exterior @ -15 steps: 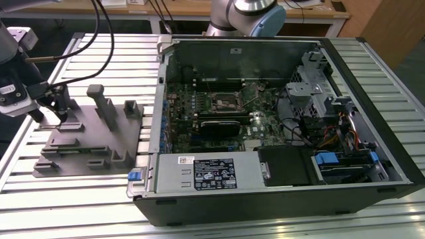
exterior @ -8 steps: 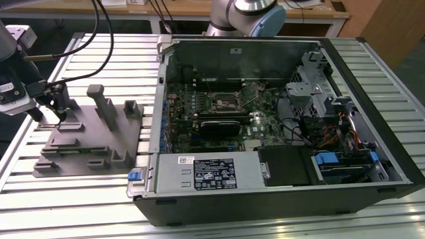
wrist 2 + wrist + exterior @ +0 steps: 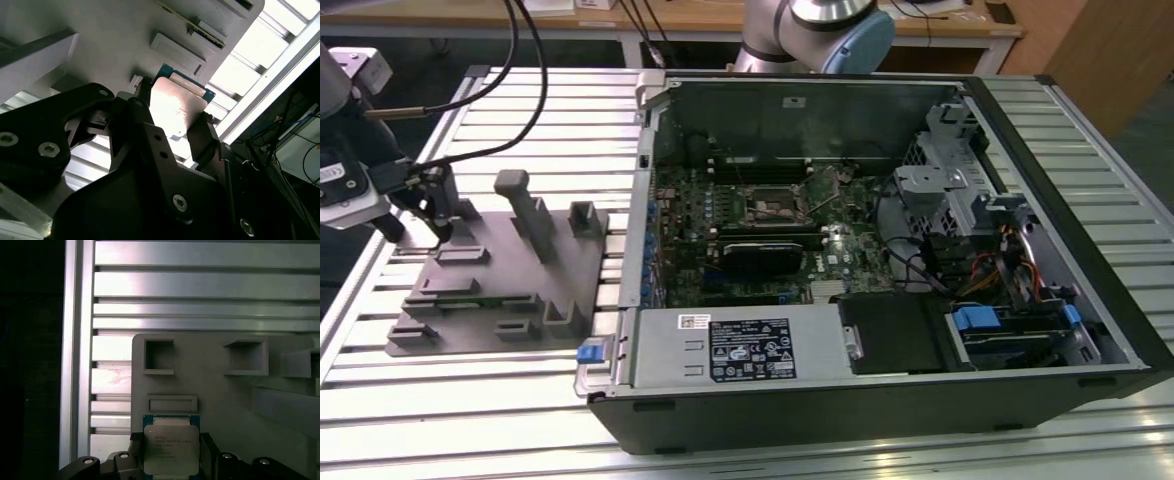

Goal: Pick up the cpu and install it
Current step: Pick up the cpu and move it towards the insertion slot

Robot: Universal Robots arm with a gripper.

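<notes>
Chip: we see a flat square piece with a shiny silver metal lid and a thin blue-green rim in both wrist views.
Chip's place: it is over the grey tray, close to one of the tray's edges and just beside a shallow rectangular recess. It is raised off the tray.
Claw: it is black metal with visible screw heads. Its two fingers press against opposite edges of the chip, pinching it between them.
Claw and chip: the chip's lid faces up and open between the fingers, and its far edge reaches past the fingertips.
Arm: the grey wrist hangs over the tray's corner at the exterior view's left. The claw points down at the tray.
Arm base: it stands well apart from the tray, beyond the computer.
Tray: it is matte grey plastic with square pockets, raised blocks and upright posts.
Surface: it is made of ribbed aluminium slats, pale and reflective, and the tray lies flat on it.
Computer: an open black case lies just beside the tray at the exterior view's right. It holds a green board with a square socket.
Cables: black loops lead down to the wrist above the tray.
</notes>
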